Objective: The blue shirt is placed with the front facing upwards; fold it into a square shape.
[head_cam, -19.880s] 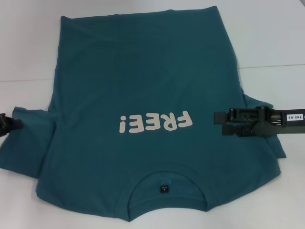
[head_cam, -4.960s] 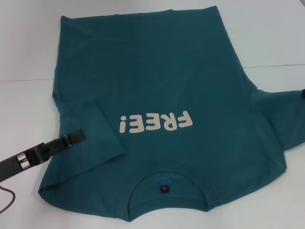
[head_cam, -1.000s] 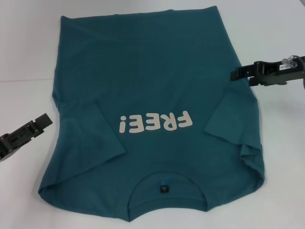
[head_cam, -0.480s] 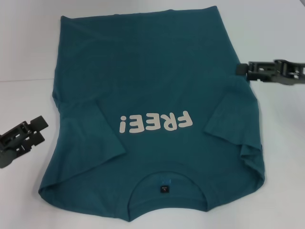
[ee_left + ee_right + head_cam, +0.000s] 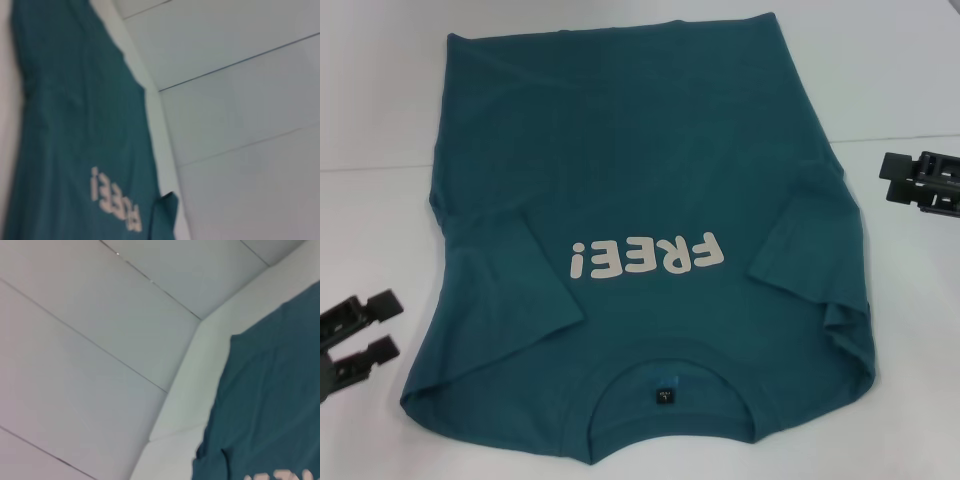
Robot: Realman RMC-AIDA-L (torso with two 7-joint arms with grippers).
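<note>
Lying flat: the dark teal-blue short-sleeved cotton shirt (image 5: 640, 200) covers the middle of the white table (image 5: 380, 220), collar nearest the robot, hem far.
Head view, fabric: soft matte knit; both sleeves are folded inward onto the body, with creases along each folded edge.
Head view, print: white blocky letters "FREE!" (image 5: 647, 256) read upside down; a small black label (image 5: 663, 396) sits inside the rounded collar.
Head view, left gripper (image 5: 362, 330): black, off the shirt's left side, two fingers spread apart, holding nothing.
Head view, right gripper (image 5: 918, 180): black, beside the shirt's right edge, fingers parted, empty.
Left wrist view: shirt and lettering, blurred, against pale panelled walls.
Right wrist view: one shirt edge on white table.
</note>
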